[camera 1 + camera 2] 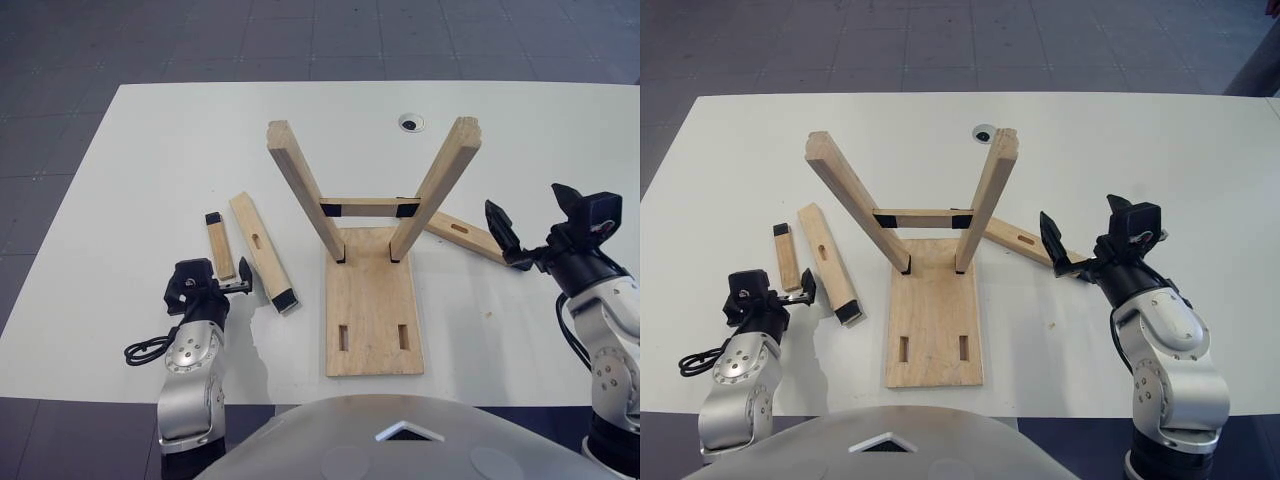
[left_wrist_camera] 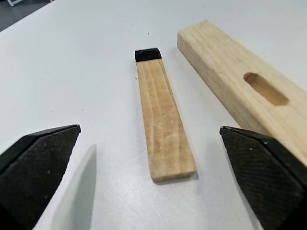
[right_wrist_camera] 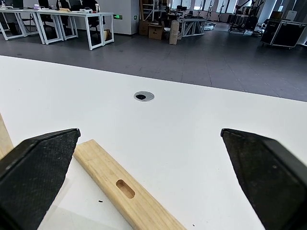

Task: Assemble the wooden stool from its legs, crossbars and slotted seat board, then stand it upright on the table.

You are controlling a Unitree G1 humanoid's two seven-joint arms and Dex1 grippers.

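A: So which arm do you reckon takes the next piece? The left gripper [image 1: 215, 285] has its fingers spread wide. The loose crossbar [image 1: 220, 246] lies flat on the surface [image 1: 150, 150] right ahead of them, its long axis pointing straight away and its near end about between the tips.

B: Left arm, I'd guess. A slotted leg [image 1: 262, 250] lies just beside that crossbar. In the middle, the seat board [image 1: 372, 320] holds two upright legs [image 1: 305, 190] joined by a fitted crossbar [image 1: 370, 208]. The other loose leg [image 1: 462, 236] lies slanted, its end near the right gripper [image 1: 530, 225], whose fingers are open too.
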